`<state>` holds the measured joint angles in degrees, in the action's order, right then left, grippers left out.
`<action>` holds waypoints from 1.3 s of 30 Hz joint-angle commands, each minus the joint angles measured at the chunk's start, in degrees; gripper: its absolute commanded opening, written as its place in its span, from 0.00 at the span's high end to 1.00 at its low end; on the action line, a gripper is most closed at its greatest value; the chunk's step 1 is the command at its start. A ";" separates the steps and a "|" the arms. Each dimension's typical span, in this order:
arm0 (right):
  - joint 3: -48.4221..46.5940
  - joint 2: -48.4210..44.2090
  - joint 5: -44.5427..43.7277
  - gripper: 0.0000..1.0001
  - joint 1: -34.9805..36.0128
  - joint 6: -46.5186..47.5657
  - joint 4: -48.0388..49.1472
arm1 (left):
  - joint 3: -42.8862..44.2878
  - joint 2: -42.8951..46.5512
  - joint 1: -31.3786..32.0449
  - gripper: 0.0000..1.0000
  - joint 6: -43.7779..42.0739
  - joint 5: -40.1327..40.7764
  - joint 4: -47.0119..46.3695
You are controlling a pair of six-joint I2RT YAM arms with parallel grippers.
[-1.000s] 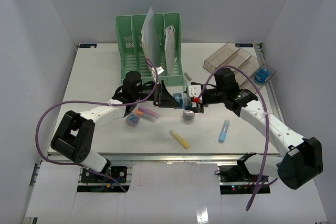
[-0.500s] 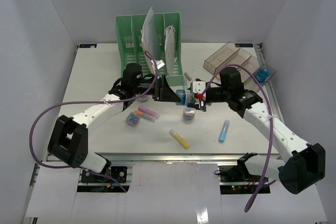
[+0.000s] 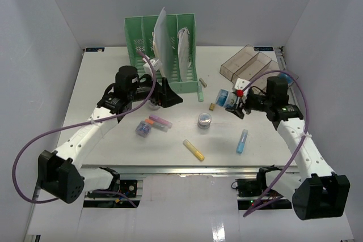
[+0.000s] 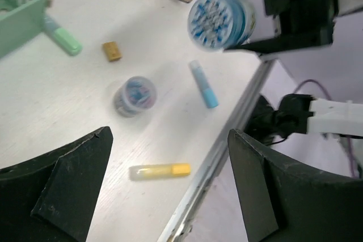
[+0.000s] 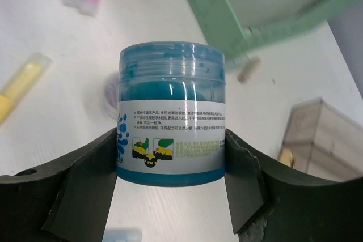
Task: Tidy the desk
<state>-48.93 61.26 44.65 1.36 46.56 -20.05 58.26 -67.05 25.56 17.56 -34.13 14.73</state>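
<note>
With my right pincer (image 3: 231, 101) clamped on the blue jar (image 5: 170, 111) and left pincer (image 4: 170, 160) apart, I'd next carry it to the tray (image 3: 249, 63) at the far-right corner of the table (image 3: 102, 83).

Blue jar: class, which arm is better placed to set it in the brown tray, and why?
Right. The right gripper is shut on the blue jar, and the brown tray sits on its side of the desk. The left gripper is open and empty, near the green rack.
</note>
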 commanded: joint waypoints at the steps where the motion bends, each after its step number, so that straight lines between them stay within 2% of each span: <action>1: -1.18 3.76 4.00 0.79 -14.57 -3.33 2.03 | -7.48 9.99 -0.16 0.06 -9.69 13.10 6.07; 5: -3.25 10.01 4.28 0.79 -22.87 -6.92 5.11 | -14.89 17.57 -0.16 0.04 -10.01 16.82 3.74; 8: -5.76 16.00 3.50 0.78 -25.45 -9.27 8.44 | -19.56 22.35 -0.16 0.02 -9.21 18.70 1.61; 11: -8.88 20.29 0.84 0.78 -25.79 -11.29 11.49 | -20.14 24.02 -0.16 0.02 -9.29 18.97 1.65; 23: -19.82 36.11 -2.13 0.76 -27.30 -16.21 18.05 | -20.12 24.07 -0.16 0.02 -9.45 20.61 1.80; 39: -22.35 44.05 -3.85 0.71 -28.48 -6.58 18.03 | -20.20 21.10 -0.25 0.02 -9.73 21.21 1.80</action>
<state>-68.82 104.72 40.70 -26.00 36.86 -5.07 37.82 -45.41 25.56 8.36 -13.37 17.48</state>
